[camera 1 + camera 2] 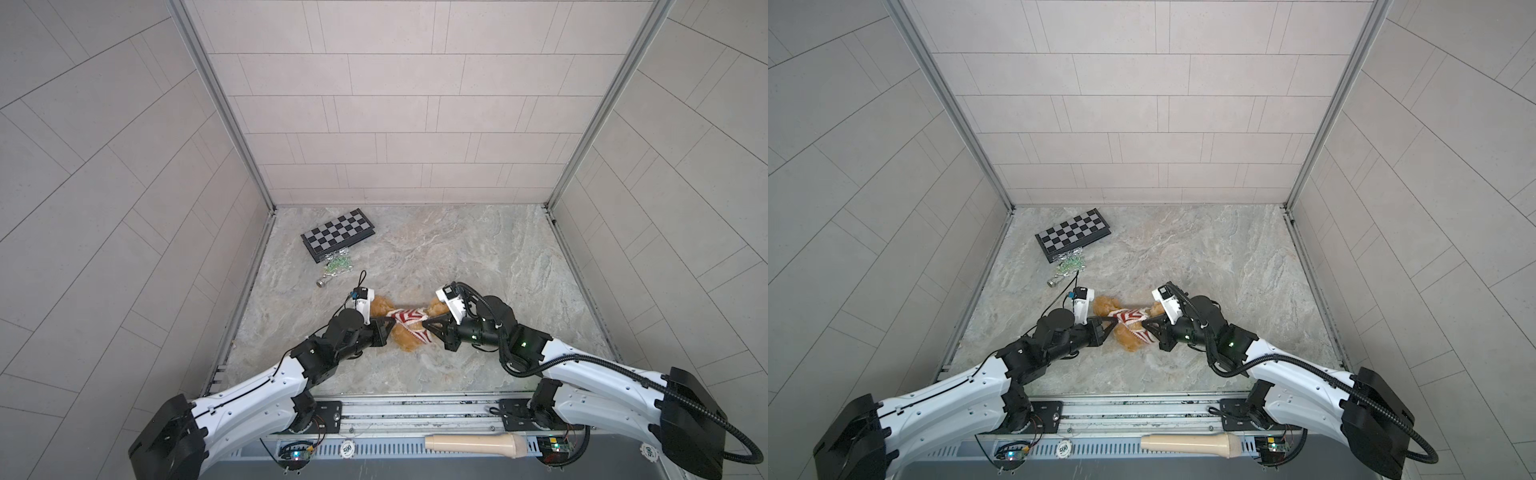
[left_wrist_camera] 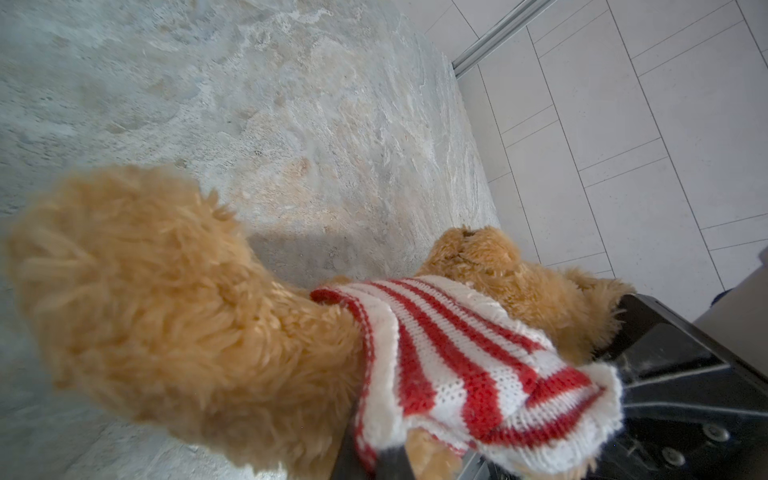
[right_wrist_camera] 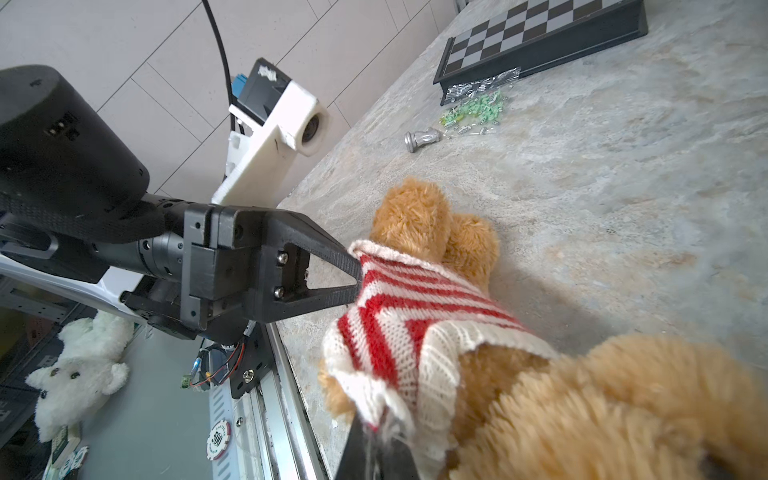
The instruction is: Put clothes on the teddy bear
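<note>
Looks like the middle of the job: getting the sweater (image 1: 409,316) worked onto the teddy bear (image 1: 405,341), not done yet. Starting far left, got a chessboard (image 1: 338,232) and some small bits (image 1: 336,270) parked by the wall, well apart from the action, so nothing to bump there. Then got the left gripper (image 1: 388,326) pinched tight on one edge of the knit. Found the bear mid-table towards the front, lying between both arms, sweater draped over its middle. Can't tell whether any limb is through a sleeve. Next along, got the right gripper (image 1: 424,328) clenched on the opposite hem. Probably calls for stretching the opening wider and easing it along the body, gently, to avoid dragging the whole bear. Loads of bare table (image 1: 498,257) further right and behind, but mind the front rail (image 1: 415,405).
</note>
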Available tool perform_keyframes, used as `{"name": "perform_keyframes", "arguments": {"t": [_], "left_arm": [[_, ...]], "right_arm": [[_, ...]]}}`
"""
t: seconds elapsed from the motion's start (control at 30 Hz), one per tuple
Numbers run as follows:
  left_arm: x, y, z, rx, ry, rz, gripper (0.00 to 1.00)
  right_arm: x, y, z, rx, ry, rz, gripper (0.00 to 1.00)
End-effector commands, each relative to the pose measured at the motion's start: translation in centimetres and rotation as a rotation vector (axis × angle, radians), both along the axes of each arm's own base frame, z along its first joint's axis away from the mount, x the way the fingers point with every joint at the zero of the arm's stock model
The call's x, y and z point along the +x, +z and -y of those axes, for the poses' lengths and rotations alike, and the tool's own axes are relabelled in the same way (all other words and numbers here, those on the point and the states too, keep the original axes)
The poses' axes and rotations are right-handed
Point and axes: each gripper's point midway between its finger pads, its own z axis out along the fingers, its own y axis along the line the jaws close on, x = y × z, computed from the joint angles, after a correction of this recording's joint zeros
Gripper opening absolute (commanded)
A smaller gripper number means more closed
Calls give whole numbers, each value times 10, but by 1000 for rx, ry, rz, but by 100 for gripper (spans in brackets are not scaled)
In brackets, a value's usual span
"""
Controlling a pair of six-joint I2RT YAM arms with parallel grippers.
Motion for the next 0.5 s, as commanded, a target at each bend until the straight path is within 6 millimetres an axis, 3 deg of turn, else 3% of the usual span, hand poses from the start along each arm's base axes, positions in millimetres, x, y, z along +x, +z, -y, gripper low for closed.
{"name": "perform_keyframes", "arguments": {"t": [0.0, 0.17, 0.47], "left_arm": [[-4, -18, 0, 93, -13, -9, 0], [-8, -10, 20, 49, -52, -1, 0], [-11, 6, 32, -35, -64, -2, 0]], "right_arm": [[5, 11, -4, 43, 9, 63, 2], [4, -12, 0, -139, 31, 59, 20], [-11, -10, 18, -342, 40, 188, 35]]}}
